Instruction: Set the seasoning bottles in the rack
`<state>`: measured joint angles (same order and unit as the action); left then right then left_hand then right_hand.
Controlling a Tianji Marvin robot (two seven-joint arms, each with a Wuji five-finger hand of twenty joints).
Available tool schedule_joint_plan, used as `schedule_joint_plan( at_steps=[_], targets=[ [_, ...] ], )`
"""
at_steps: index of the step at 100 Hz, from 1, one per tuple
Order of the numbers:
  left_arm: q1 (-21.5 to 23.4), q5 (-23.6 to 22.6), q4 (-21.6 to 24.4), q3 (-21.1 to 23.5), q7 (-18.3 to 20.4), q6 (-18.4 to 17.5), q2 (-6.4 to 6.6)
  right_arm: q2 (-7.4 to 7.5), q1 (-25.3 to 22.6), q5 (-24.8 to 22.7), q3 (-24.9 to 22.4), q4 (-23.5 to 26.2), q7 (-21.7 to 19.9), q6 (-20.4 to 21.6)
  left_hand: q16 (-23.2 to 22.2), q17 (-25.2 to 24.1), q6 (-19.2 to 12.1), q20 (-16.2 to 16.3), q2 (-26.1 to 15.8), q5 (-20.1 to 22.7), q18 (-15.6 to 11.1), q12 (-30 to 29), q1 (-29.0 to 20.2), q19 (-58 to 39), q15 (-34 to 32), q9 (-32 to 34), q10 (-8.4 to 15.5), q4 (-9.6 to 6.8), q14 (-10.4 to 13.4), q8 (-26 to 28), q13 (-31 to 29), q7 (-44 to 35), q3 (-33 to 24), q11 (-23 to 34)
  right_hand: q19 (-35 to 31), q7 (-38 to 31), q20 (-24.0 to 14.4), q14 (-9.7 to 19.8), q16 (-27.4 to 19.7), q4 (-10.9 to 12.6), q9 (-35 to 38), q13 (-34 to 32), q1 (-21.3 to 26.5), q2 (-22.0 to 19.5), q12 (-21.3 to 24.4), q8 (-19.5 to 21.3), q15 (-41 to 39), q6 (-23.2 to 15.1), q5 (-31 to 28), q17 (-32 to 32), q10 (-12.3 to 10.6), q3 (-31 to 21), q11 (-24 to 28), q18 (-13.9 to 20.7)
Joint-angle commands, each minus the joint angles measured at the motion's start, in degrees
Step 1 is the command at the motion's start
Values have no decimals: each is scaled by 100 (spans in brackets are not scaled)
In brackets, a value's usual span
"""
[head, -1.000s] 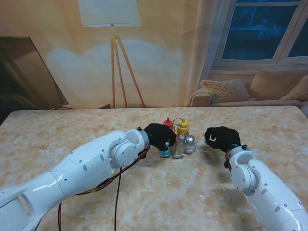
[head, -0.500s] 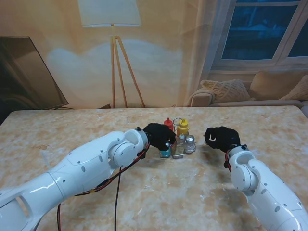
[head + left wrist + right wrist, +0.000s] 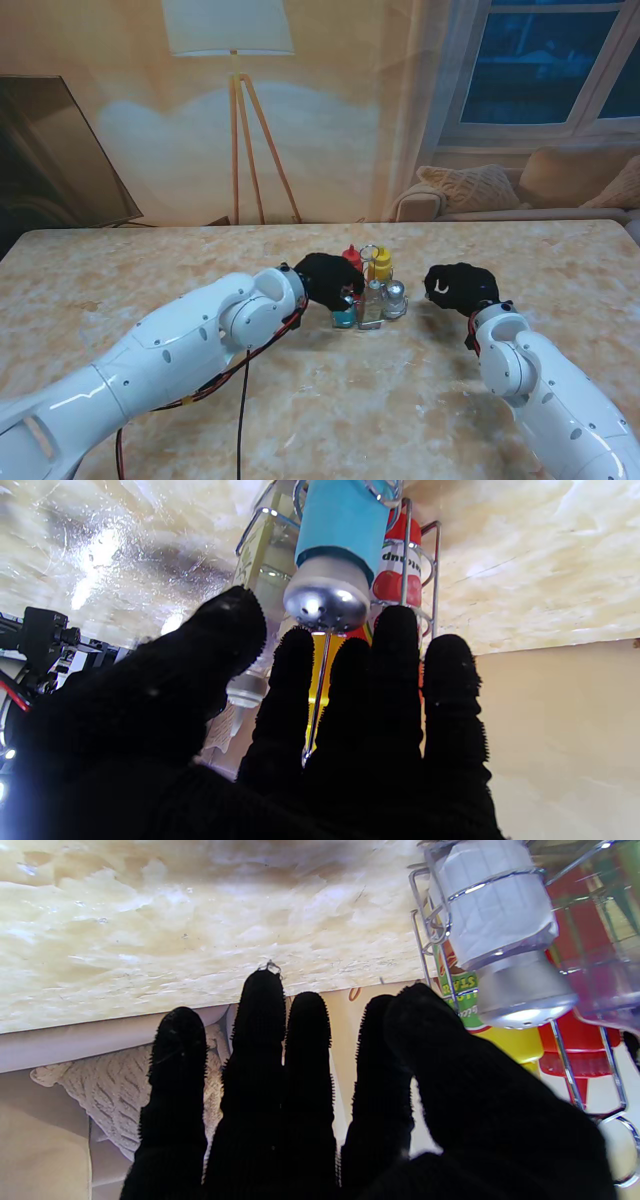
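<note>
Chrome wire rack (image 3: 372, 318) held a blue-labelled, steel-capped shaker (image 3: 340, 550); gloved left hand (image 3: 328, 279) and right hand (image 3: 458, 285) were spread, empty.

Tripod floor lamp (image 3: 237, 60), sofa (image 3: 540, 190), window (image 3: 545, 60)

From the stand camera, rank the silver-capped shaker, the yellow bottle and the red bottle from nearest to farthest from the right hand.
From the right hand:
1. Silver-capped shaker, on the rack's right side, facing that hand.
2. Yellow bottle, at the rack's far side, behind the shaker.
3. Red bottle, far-left corner, beside the left hand.
</note>
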<state>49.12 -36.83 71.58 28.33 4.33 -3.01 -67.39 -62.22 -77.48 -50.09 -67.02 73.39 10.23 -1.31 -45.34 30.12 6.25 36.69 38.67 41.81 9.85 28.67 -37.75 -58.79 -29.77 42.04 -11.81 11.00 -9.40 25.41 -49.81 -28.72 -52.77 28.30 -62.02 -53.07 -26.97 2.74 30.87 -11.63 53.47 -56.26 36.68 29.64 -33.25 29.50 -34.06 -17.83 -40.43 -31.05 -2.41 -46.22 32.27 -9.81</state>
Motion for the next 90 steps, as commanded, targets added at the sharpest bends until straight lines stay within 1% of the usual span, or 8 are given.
schedule_joint_plan(
  at_steps=[1, 23, 43, 56, 64, 73, 84, 90],
  targets=[
    [72, -48, 168, 77, 51, -19, 37, -22, -39, -5, 14, -2, -80, 14, 89, -66, 59, -101, -134, -67, 97, -42, 132, 48, 21, -140, -86, -136, -87, -5, 86, 87, 16, 14, -116, -88, -28, -5, 78, -30, 70, -16, 79, 113, -148, 22, -101, -18, -41, 21, 45, -101, 66, -22],
    [297, -198, 485, 383, 94, -20, 148, -24, -48, -8, 5, 6, -62, 25, 93, -83, 76, -119, -197, -10, 111, -45, 121, 54, -2, -129, -95, -143, -90, 85, 92, -13, 59, 15, -115, -89, -26, 2, 77, -29, 62, -17, 76, 107, -148, 24, -100, -14, -38, 25, 52, -93, 62, -23],
    [664, -298, 913, 842, 218, -39, 281, -24, -72, 13, -6, 37, -81, 54, 138, -188, 74, -135, -336, 26, 170, -58, 62, 95, 66, -149, -88, -158, -154, 162, 185, -91, 160, -18, -119, -86, -26, 6, 76, -27, 68, -15, 73, 100, -145, 22, -96, -20, -40, 14, 56, -86, 61, -30],
    [1011, -449, 1217, 1263, 226, -62, 366, -25, -79, 23, -14, 41, -84, 72, 171, -265, 74, -131, -487, 4, 206, -69, -8, 118, 105, -161, -86, -179, -185, 178, 247, -61, 313, -53, -112, -85, -22, 0, 75, -27, 65, -17, 67, 101, -143, 21, -94, -16, -41, 25, 52, -81, 60, -25],
    [1269, -544, 1410, 1585, 219, -102, 418, -25, -92, 23, -25, 54, -86, 77, 188, -370, 51, -124, -590, 10, 280, -73, -15, 148, 140, -161, -62, -191, -264, 185, 323, -50, 385, -69, -107, -84, -21, -13, 76, -27, 65, -16, 67, 95, -142, 22, -94, -16, -41, 34, 56, -80, 60, -27],
    [1602, -550, 1661, 1961, 253, -90, 461, -24, -114, 22, -40, 85, -90, 94, 214, -482, 107, -110, -714, 31, 322, -91, -57, 211, 186, -167, -84, -214, -335, 179, 409, 16, 564, -121, -109, -84, -22, -13, 76, -26, 66, -12, 64, 83, -139, 21, -93, -3, -40, 35, 53, -71, 58, -33],
    [1991, -639, 1882, 2388, 142, -130, 489, -15, -159, -12, -68, 155, -107, 148, 249, -549, 145, -109, -866, 73, 339, -101, -133, 275, 223, -163, -97, -254, -379, 154, 468, 167, 779, -178, -108, -79, -23, -15, 73, -22, 65, -10, 65, 52, -129, 19, -86, -15, -42, 31, 55, -53, 48, -35],
    [2186, -754, 1955, 2612, 67, -183, 508, -14, -184, -24, -82, 189, -105, 161, 278, -624, 158, -115, -1012, 81, 393, -109, -171, 322, 259, -171, -114, -273, -414, 148, 522, 241, 919, -211, -102, -80, -20, -13, 70, -19, 66, -4, 59, 16, -126, 20, -79, -9, -45, 38, 57, -30, 49, -34]
  ],
)
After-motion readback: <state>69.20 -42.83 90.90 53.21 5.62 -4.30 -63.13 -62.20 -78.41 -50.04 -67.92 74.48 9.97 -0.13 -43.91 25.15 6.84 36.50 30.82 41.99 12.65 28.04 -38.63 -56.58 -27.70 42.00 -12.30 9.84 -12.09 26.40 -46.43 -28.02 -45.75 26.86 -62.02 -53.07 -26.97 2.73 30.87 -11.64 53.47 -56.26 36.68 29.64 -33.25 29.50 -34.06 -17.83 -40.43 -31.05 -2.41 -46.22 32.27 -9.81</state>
